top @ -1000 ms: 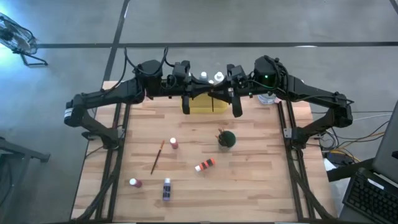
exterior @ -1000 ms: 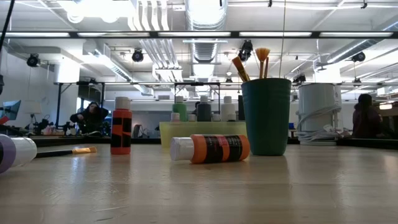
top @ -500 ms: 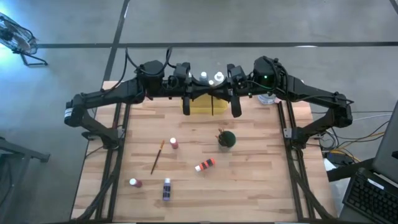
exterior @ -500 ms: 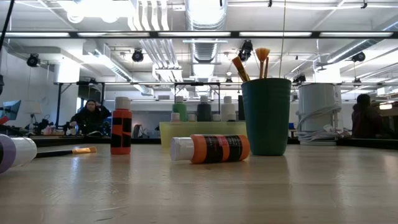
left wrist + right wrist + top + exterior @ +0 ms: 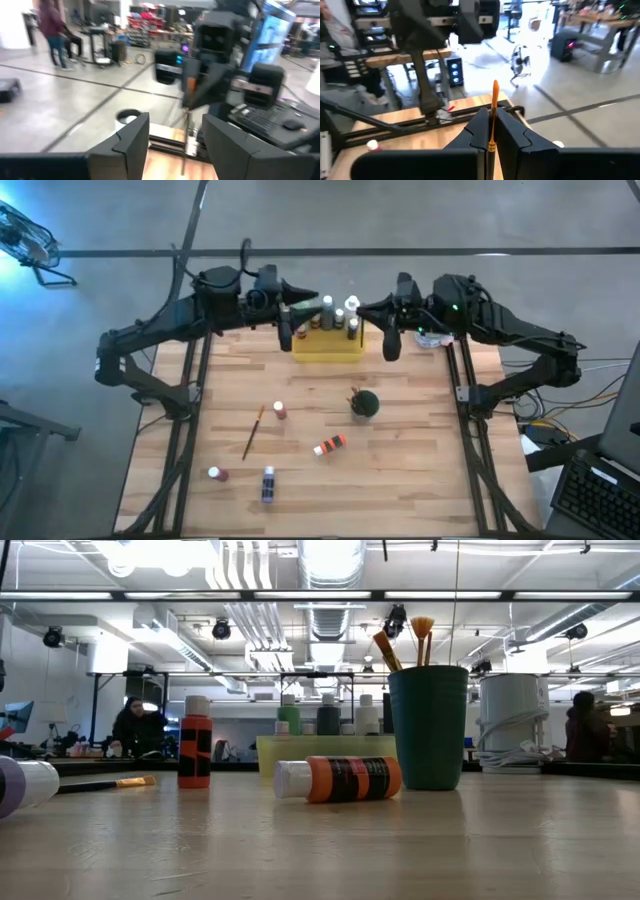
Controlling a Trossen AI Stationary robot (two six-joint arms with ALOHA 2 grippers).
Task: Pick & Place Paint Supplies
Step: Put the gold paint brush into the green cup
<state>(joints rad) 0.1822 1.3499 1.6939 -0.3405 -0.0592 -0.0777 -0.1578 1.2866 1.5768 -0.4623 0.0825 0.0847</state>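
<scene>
Paintbrush (image 5: 492,117) stands clamped between the shut fingers of the right end effector (image 5: 391,345), which hangs above the far edge of the tabletop (image 5: 420,470), just right of the yellow tray (image 5: 325,348). Left end effector (image 5: 285,340) hangs at the tray's left end with its fingers spread and nothing between them. A second ago both end effectors met over the tray's middle, the left one shut and the right one part open; now they have drawn apart, the left has let go and the right has closed. This reads as a hand-over of the brush from left to right, probably so it can go into the dark green cup (image 5: 365,403), which already holds brushes (image 5: 400,642). Several bottles (image 5: 338,314) stand in the tray. Still loose on the tabletop: a second brush (image 5: 253,431), a small red bottle (image 5: 280,411), an orange bottle (image 5: 329,445) lying on its side, a dark red bottle (image 5: 216,474) and a purple bottle (image 5: 268,484). Much sorting remains.
</scene>
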